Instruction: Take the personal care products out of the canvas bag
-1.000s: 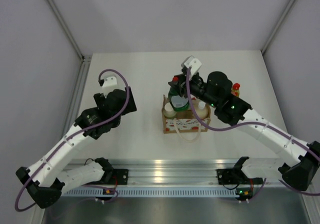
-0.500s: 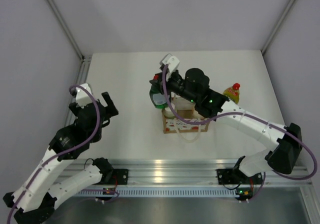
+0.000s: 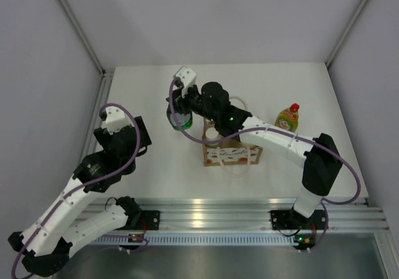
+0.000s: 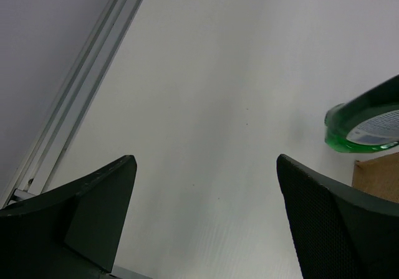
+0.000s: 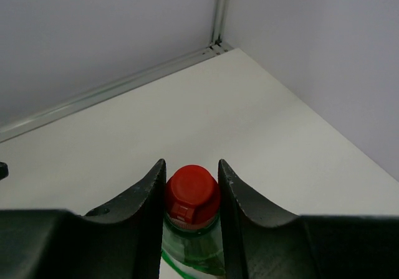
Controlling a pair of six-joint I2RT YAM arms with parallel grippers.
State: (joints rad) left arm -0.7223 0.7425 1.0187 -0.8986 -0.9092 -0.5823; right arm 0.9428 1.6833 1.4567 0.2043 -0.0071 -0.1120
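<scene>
White table (image 3: 299,83) under everything. Right arm (image 3: 280,143): reaches from the near right corner diagonally over the canvas bag (image 3: 229,154) toward the far left. Left arm (image 3: 93,170): sits folded at the near left, well apart from the bag. Bag itself: stands upright near the middle of the table, mouth up, cream rope handle drooping over its near side; shows only as a brown corner at the right edge of the left wrist view.

Right gripper (image 3: 181,99): clamps tight on the dark green bottle (image 3: 178,119), just under the red cap (image 5: 192,195). Frames that cap squarely between the two fingers (image 5: 148,195), with the green body hanging below them. Keeps the bottle outside the bag, just beside its far left corner, tilted, base turned toward the left wrist view.

Left gripper (image 4: 206,160): gapes wide over bare table, grips nothing, faces the green bottle from some way off.

Yellow bottle (image 3: 287,116): stands on the table right of the bag, well apart from both grippers. White-capped bottle (image 3: 212,132): pokes up inside the bag's near left corner.
</scene>
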